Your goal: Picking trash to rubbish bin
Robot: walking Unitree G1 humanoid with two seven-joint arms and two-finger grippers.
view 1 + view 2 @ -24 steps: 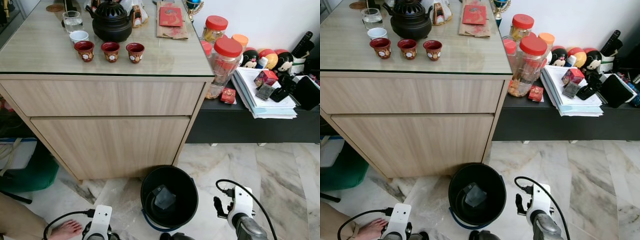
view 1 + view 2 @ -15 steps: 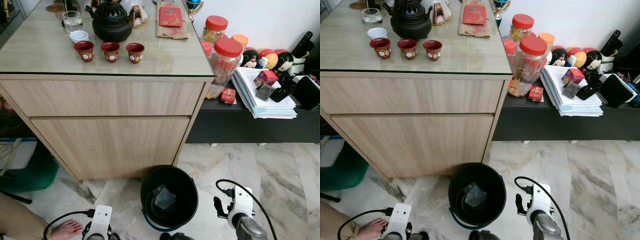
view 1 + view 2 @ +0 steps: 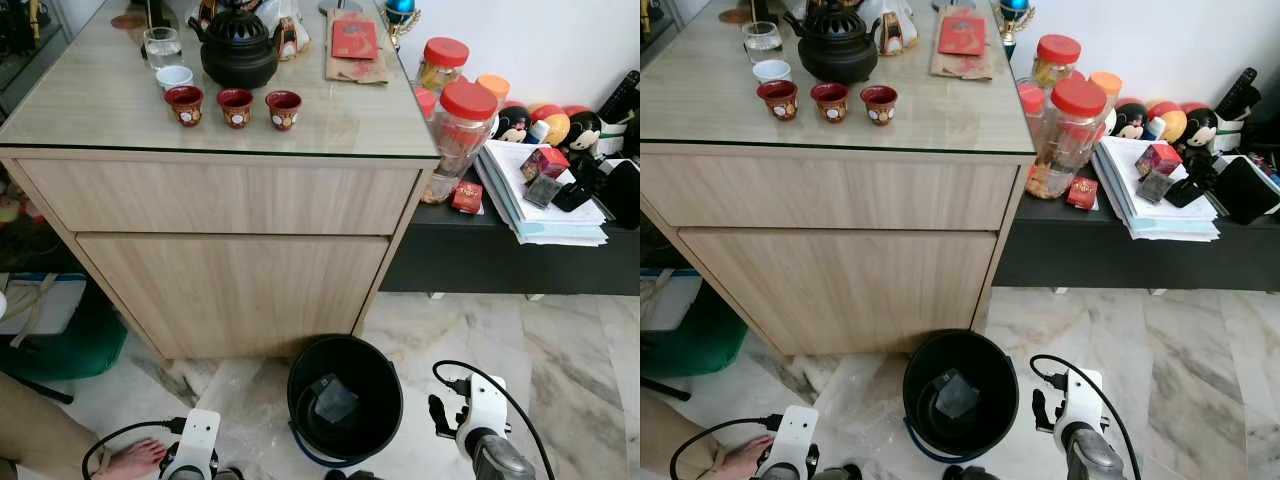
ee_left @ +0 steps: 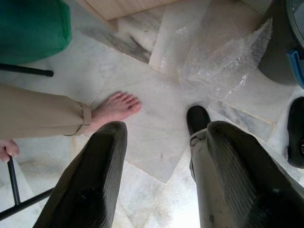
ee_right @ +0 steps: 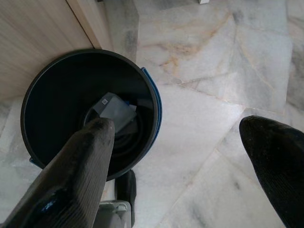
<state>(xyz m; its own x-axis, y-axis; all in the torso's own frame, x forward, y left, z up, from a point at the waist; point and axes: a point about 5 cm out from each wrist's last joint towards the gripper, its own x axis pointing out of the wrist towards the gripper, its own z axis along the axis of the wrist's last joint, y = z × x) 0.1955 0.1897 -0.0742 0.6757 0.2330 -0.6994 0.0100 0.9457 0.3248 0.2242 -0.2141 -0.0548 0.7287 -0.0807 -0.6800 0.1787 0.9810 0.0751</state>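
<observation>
Trash (image 5: 113, 107) lies flat, tilted, inside bin (image 5: 151, 102).

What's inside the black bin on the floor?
Inside the black bin lies a flat grey packet with a bit of blue at one corner. The bottom around it is dark, so anything else there cannot be made out.

Black bin (image 3: 345, 398), veined white-grey marble floor (image 3: 560, 350)
</observation>
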